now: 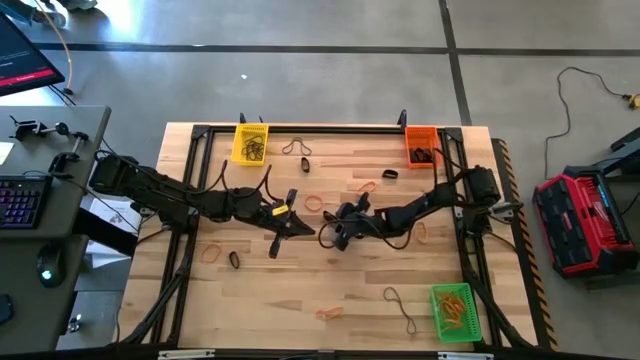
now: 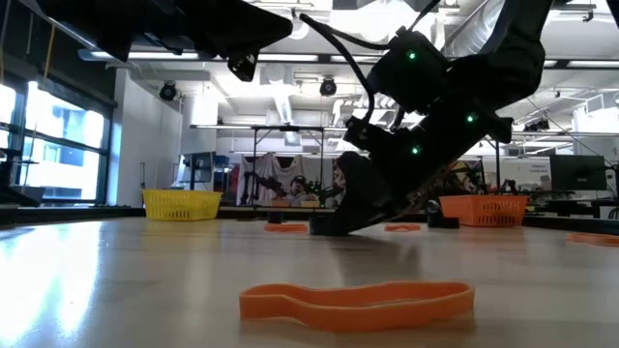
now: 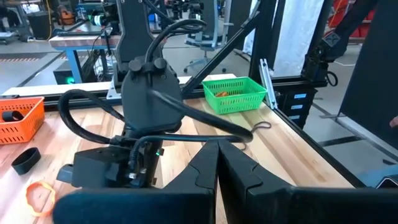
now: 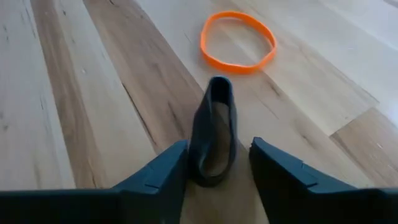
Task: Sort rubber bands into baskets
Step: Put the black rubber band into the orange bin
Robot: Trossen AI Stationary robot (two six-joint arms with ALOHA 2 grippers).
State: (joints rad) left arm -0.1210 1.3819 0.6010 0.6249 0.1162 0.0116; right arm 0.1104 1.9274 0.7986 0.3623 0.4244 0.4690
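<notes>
- While the right gripper [image 4: 214,163] is partly open, a black rubber band [image 4: 212,134] is straddled on the table's middle, ready for pinching.
- Just beyond, an orange rubber band [image 4: 237,42] is left lying.
- Beside it, the left gripper [image 3: 217,168] is kept clenched, empty.
- Far right, the orange basket [image 1: 421,144] is set for sorting.

I operate in a robotics lab or workshop. Indicators: concrete floor [image 1: 330,75], wooden table [image 1: 270,290] with a black metal frame, keyboard [image 1: 20,203] at a side desk, exposed ceiling ducts [image 2: 280,92], other workbenches behind.
</notes>
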